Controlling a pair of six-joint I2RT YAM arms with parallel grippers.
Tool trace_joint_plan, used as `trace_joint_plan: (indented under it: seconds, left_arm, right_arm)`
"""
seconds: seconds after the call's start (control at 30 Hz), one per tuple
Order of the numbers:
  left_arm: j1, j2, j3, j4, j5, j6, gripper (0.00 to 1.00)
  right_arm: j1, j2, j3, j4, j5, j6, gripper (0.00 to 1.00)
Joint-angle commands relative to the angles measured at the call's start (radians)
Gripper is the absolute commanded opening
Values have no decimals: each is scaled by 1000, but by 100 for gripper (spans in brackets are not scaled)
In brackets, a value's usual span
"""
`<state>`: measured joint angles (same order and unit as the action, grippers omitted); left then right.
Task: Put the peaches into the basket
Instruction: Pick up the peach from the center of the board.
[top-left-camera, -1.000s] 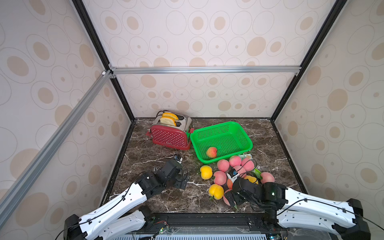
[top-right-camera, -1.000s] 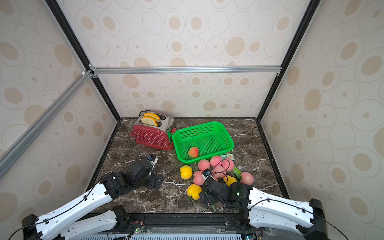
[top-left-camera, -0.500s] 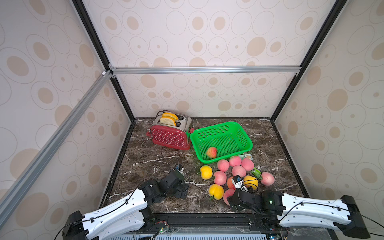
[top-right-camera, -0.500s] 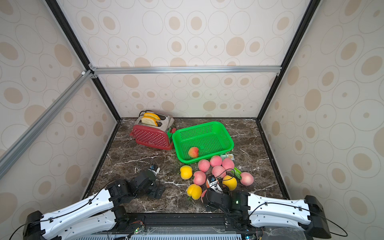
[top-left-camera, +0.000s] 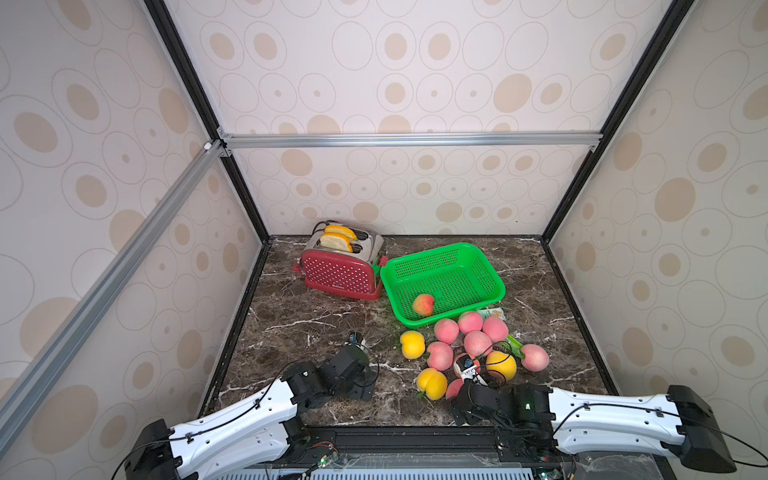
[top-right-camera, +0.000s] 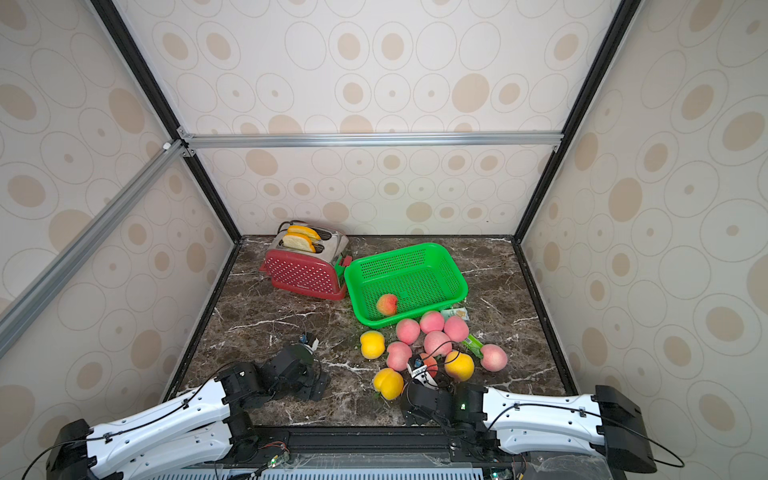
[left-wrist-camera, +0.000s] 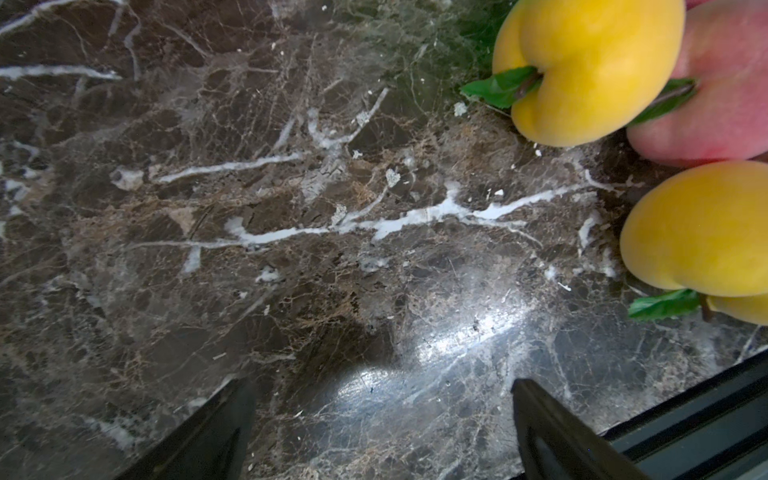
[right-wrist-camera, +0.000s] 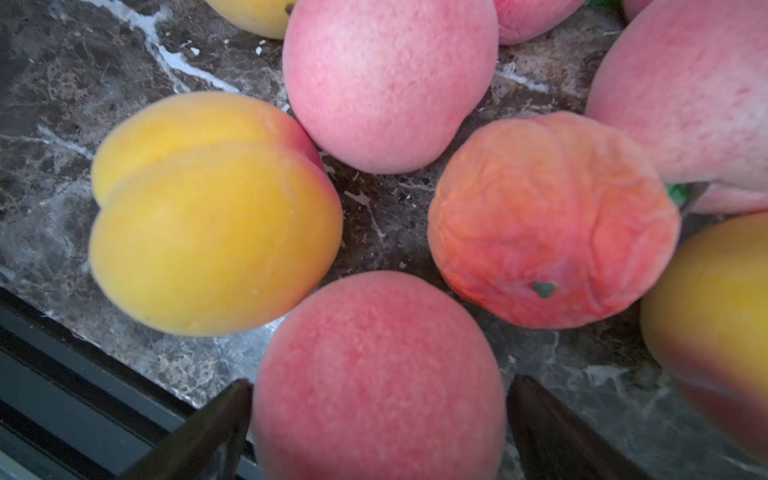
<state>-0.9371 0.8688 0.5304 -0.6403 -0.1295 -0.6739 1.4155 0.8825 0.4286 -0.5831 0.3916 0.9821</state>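
Right wrist, right jaws wide astride pink peach (right-wrist-camera: 378, 374), left jaws wide, empty.

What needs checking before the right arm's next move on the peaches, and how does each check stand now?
1. Right gripper open: ok.
2. Pink peach between its jaws: ok, seen in the right wrist view.
3. Neighbours clear of the grip: cannot tell; a yellow peach lies close beside one finger.
4. Room in the basket: ok, only one peach inside.
5. Left gripper out of the way: ok, open over bare table, holding nothing.
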Motion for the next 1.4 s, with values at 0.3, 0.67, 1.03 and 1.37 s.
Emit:
trace_joint_plan:
  seconds: [0.3,0.67,1.03,1.37]
  left_arm:
    - [-10,13,40,40,-30,-23,99]
    - [-9,16,46,28,-63,-26,99]
    - [-9,55,68,44,-67,-12,99]
    - [-9,102,124,54,-62,4,99]
  right_arm:
    - [6,-27,-38,18,9,15,85]
    - [6,-55,32,-97,26,3,76]
    - [7,-112,157,-207,86,-53,75]
    - [-29,-21,478,-278,263,-377,79]
